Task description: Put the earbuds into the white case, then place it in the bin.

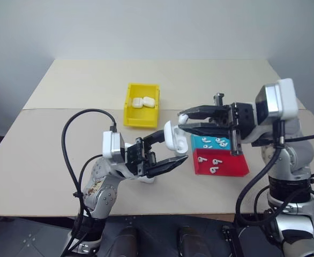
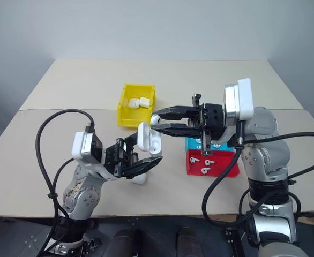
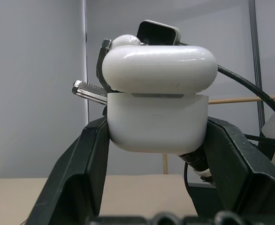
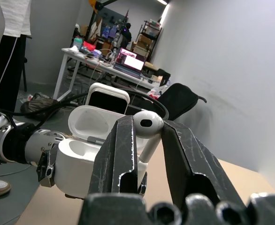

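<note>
White case (image 1: pixel 174 137) clamped in left gripper (image 1: pixel 166 151), lid open, held above table (image 1: pixel 50 160) near yellow bin (image 1: pixel 141 106). Right wrist view: right gripper (image 4: pixel 149 136) pinches earbud (image 4: pixel 148 124) just beside case. Step: insertion. Next: align stem with socket, lower.

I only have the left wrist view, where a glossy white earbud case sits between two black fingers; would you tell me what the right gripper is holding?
Observer: The right gripper pinches a tiny white earbud just above the open white case.
Operator: Thanks, is anything already in the bin?
Observer: Yes, the yellow plastic bin holds two closed white cases.
Operator: Are spare earbuds left?
Observer: Several lie in the shallow red tray and the blue tray.
</note>
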